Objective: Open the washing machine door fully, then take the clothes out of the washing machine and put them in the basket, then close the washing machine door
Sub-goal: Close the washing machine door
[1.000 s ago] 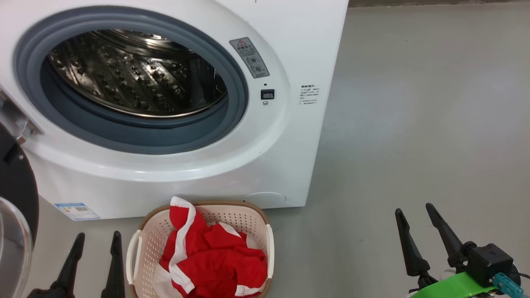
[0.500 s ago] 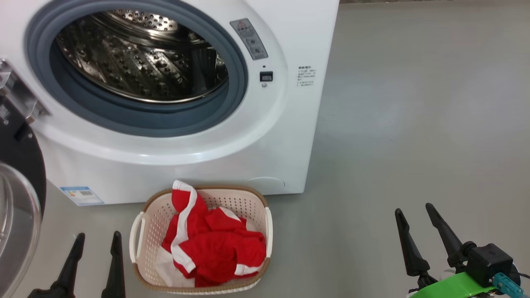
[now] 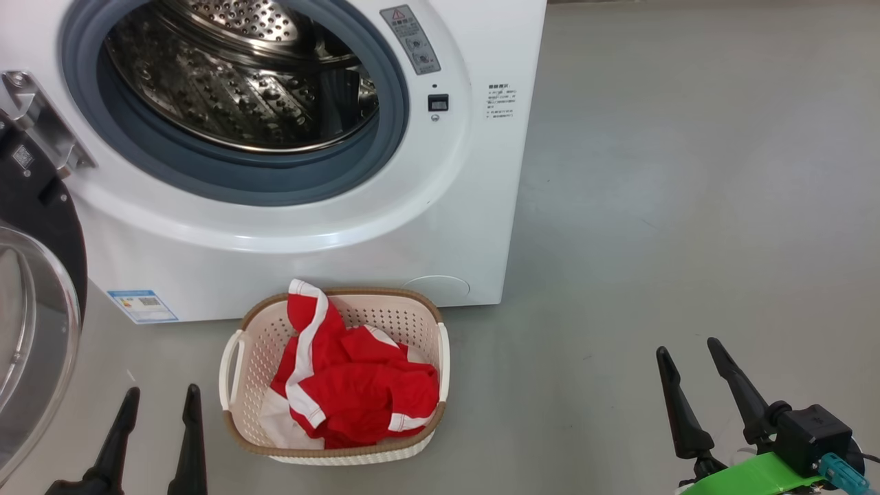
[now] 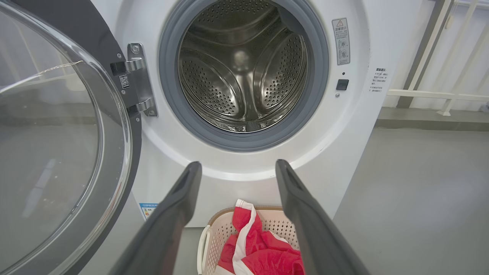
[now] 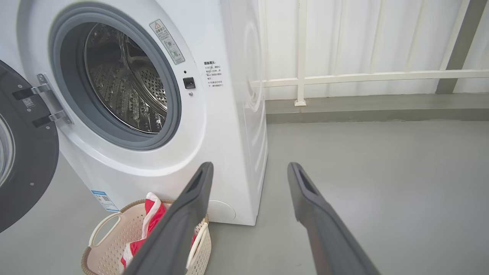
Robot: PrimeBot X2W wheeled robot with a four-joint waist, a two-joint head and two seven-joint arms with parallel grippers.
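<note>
Clothes (image 3: 357, 399) were in the basket (image 3: 254, 344), drum (image 3: 240, 82) looked empty, door (image 3: 41, 227) at left not shut yet. Left gripper (image 3: 163, 389), right gripper (image 3: 687, 346): fingers spread, holding nothing.

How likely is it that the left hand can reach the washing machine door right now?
Probably yes. The washing machine door stands open just left of the left hand, which is open and empty; nothing lies between them, and the basket sits on its other side.

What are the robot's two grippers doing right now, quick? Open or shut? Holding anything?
Left gripper: open, jaws apart, holding nothing.
Right gripper: open, jaws apart, holding nothing.
</note>
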